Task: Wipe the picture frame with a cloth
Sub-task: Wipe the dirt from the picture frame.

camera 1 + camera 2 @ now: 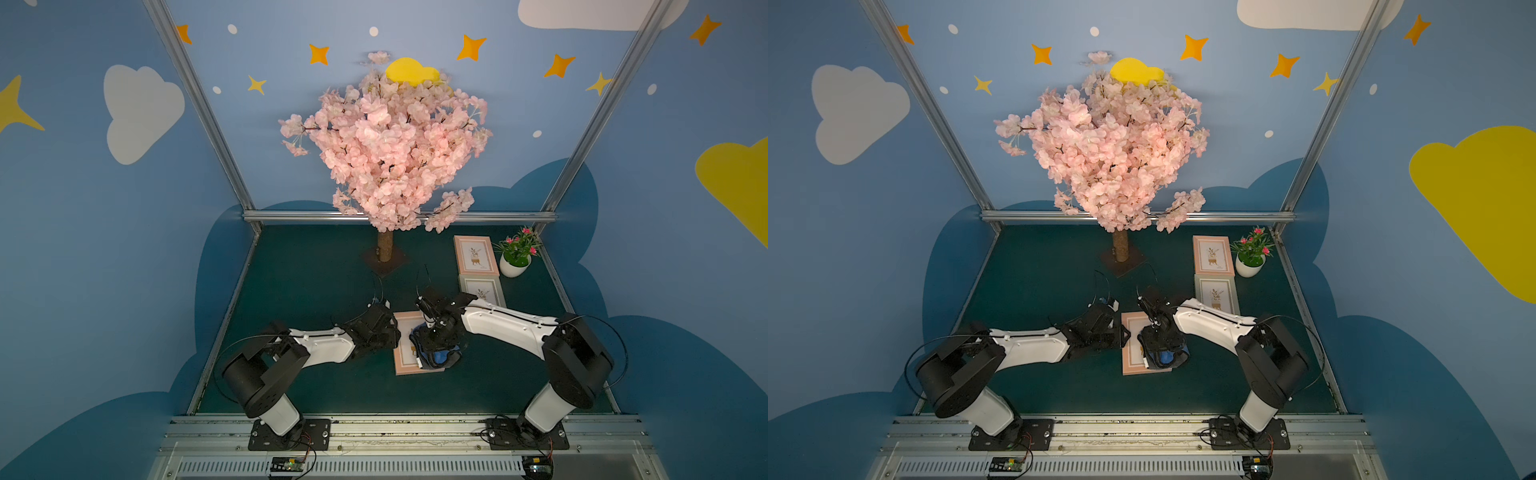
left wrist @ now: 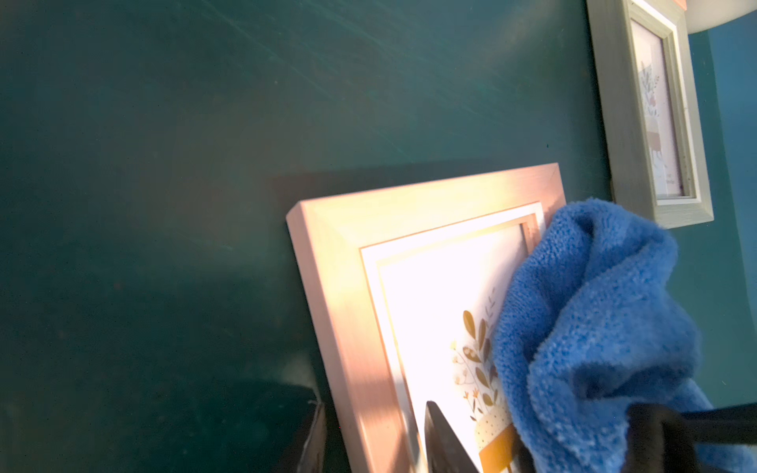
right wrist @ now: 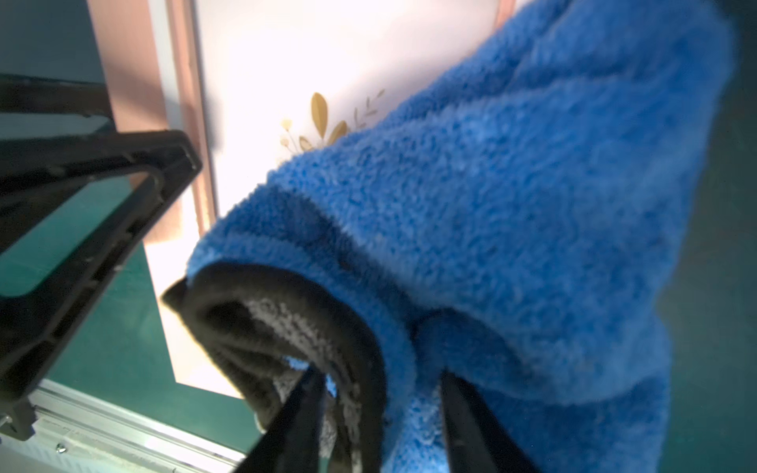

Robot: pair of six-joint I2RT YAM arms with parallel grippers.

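Your pink picture frame (image 1: 402, 360) (image 1: 1133, 358) (image 2: 340, 286) lies flat on the green desk (image 1: 311, 291), near ctr, btwn the two arms. Cloth (image 1: 445, 358) (image 1: 1167, 356) (image 2: 594, 327) (image 3: 491, 204) sits bunched on its R half, blue side up w/ grey reverse showing at one fold, spilling past the frame's R edge. R end effector (image 3: 381, 426) is over the bunch, jaws apart w/ folds lying btwn them. L end effector (image 2: 372, 438) is at the frame's L rail, one finger outside the edge, one over the glass; you can't tell if it's squeezing. Far R: grey frame (image 1: 484, 291), second pink frame (image 1: 476, 254), potted plant (image 1: 515, 257). Blossom tree (image 1: 386, 141) far ctr.
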